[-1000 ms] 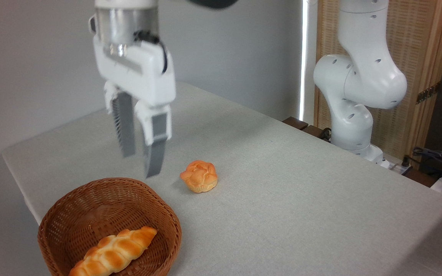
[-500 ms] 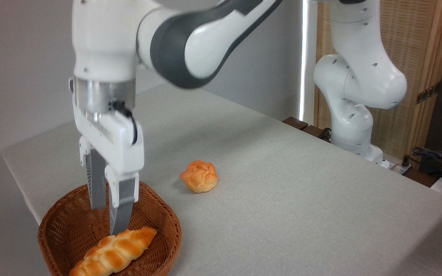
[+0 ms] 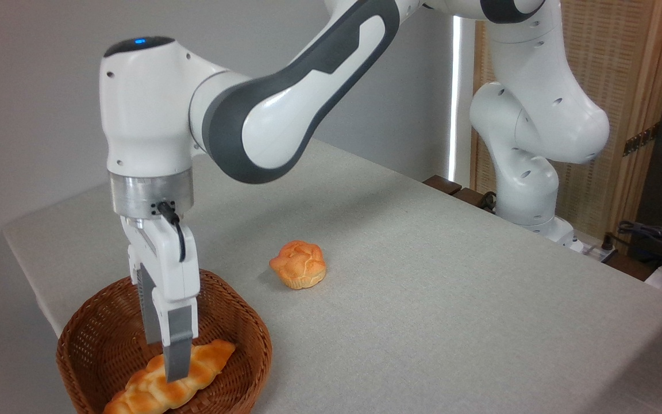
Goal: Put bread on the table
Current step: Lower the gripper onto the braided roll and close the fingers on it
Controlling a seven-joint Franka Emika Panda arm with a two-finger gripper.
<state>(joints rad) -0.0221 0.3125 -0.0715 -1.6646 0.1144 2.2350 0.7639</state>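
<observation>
Gripper [image 3: 171, 368] pts down at a slight tilt into the wicker basket [image 3: 233, 313], fingertips at the bread [image 3: 173, 382]. Seen nearly edge-on: front finger [image 3: 179, 345] overlaps the loaf's middle, 2nd finger partly hidden behind it, so can't tell how wide the jaws stand or whether they've closed on the loaf. Looks like fingers straddle it, but not certain.

Bread = long braided golden loaf, lying in the basket btm, tapered ends running from 7 o'clock to 1 o'clock; lower end cut by pic edge. Not on the table [image 3: 451, 287] yet.

Basket sits at the table's near-left corner, at 7 o'clock in the pic. Small round bun [image 3: 298, 264] on the cloth, at 2 o'clock from basket, apart from it. Arm [image 3: 285, 109] reaches in from 1 o'clock; its base [image 3: 529, 195] stands at 3 o'clock by the table's far edge.
</observation>
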